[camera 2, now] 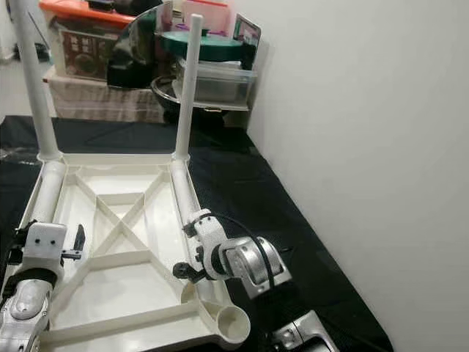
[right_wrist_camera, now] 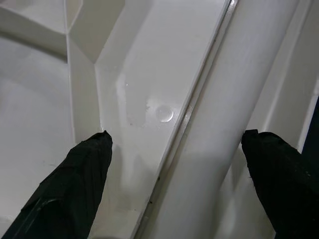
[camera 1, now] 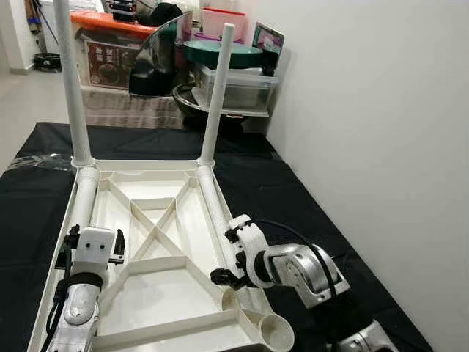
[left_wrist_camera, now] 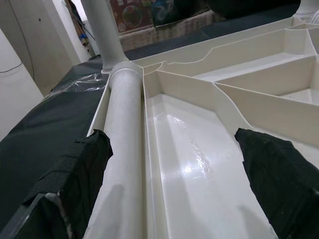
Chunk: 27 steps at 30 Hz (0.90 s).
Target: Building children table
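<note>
Two legs [camera 1: 218, 95] already stand screwed into the upturned white tabletop [camera 1: 157, 242] on the black-draped surface [camera 1: 293, 198] — two loose legs remain, one [left_wrist_camera: 122, 164] between the open left tool's [left_wrist_camera: 174, 184] fingers, one [right_wrist_camera: 219, 124] between the open right tool's [right_wrist_camera: 177, 184].

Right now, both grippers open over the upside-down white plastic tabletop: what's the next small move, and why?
Probably close the right gripper on the loose white plastic leg tube lying along the upside-down white plastic tabletop. Its open fingers straddle that tube, and the near round corner socket is empty, while two far legs stand upright. The left gripper straddles the other lying tube.
</note>
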Tool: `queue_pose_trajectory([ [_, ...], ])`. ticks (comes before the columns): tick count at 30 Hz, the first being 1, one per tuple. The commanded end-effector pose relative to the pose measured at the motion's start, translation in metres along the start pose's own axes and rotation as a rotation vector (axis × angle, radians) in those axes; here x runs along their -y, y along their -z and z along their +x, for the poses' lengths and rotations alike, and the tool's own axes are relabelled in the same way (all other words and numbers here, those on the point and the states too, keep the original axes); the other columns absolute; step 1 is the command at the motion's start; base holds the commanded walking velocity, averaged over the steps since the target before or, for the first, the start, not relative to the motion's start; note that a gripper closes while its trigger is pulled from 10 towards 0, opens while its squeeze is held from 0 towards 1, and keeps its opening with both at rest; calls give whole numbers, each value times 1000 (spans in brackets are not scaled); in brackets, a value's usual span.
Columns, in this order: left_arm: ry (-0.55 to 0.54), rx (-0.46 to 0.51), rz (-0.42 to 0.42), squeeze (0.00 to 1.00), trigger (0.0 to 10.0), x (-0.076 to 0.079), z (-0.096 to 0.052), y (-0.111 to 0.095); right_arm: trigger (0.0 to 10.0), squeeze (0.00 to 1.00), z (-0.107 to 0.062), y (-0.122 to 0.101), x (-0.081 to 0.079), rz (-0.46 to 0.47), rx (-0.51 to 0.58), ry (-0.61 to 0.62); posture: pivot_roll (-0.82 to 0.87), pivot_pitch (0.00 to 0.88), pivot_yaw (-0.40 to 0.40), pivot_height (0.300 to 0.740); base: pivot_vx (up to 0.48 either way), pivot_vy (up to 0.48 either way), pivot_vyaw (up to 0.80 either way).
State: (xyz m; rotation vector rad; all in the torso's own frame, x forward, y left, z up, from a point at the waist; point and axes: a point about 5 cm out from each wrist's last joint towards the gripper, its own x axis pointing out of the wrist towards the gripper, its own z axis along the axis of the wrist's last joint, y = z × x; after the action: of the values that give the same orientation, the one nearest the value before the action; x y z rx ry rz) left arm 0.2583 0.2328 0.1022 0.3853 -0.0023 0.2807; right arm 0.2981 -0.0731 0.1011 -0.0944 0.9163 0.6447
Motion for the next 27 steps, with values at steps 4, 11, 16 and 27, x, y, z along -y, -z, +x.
queue_pose_trajectory([
  [4, 15, -19, 17, 0, 10000, 2, -1, 4, 10000, 0, 20, 48, 5, 282, -235, -91, 37, 0, -160, 740, 0, 0, 0],
  [11, 12, -15, 18, 0, 10000, 1, 0, 3, 10000, 0, 30, 56, -5, 377, -258, -189, 49, 0, -164, 740, 0, 0, 0],
  [16, 11, -16, 21, 0, 10000, 1, -1, 3, 10000, 0, 33, 53, 1, 216, -237, -79, 54, 0, -162, 740, 0, 0, 0],
  [27, 18, -11, 22, 0, 10000, 2, -1, 2, 10000, 0, 28, 29, 23, 20, -136, 209, 49, 0, -160, 740, 0, 0, 0],
])
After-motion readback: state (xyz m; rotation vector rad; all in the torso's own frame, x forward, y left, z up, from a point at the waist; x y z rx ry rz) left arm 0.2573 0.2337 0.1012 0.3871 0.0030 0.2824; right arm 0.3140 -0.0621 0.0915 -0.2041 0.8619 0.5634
